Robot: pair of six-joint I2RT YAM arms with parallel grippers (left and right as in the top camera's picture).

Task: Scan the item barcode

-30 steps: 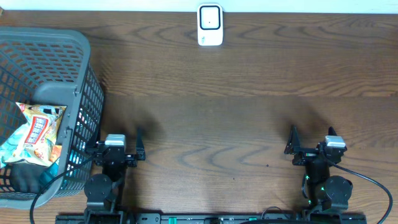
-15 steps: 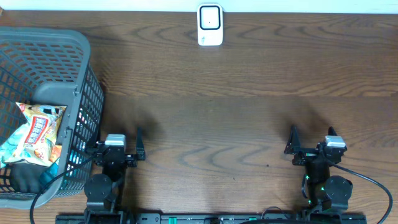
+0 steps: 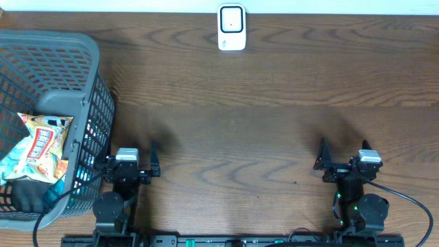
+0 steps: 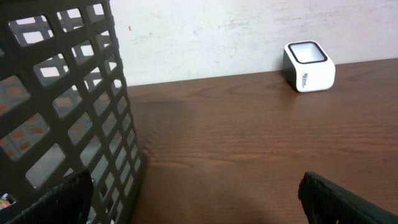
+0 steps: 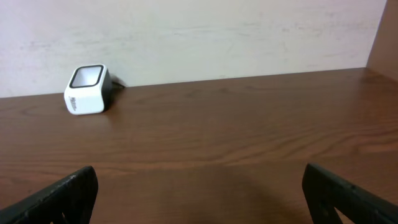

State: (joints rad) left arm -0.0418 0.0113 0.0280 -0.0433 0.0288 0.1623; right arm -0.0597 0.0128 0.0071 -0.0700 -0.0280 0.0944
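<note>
The item, a colourful snack bag (image 3: 38, 147), lies inside the grey mesh basket (image 3: 68, 42) at the left. The white barcode scanner (image 3: 232, 28) stands at the table's far edge in the middle; it also shows in the left wrist view, scanner (image 4: 309, 66), and in the right wrist view, scanner (image 5: 87, 89). My left gripper (image 3: 130, 159) rests near the front edge, right beside the basket wall (image 4: 68, 93), open and holding nothing. My right gripper (image 3: 345, 156) sits near the front right, also open and holding nothing.
A dark object (image 3: 26, 195) lies in the basket's near corner beside the bag. Brown wooden tabletop (image 3: 260, 137) stretches between the grippers and the scanner. A pale wall (image 5: 199, 31) rises behind the scanner.
</note>
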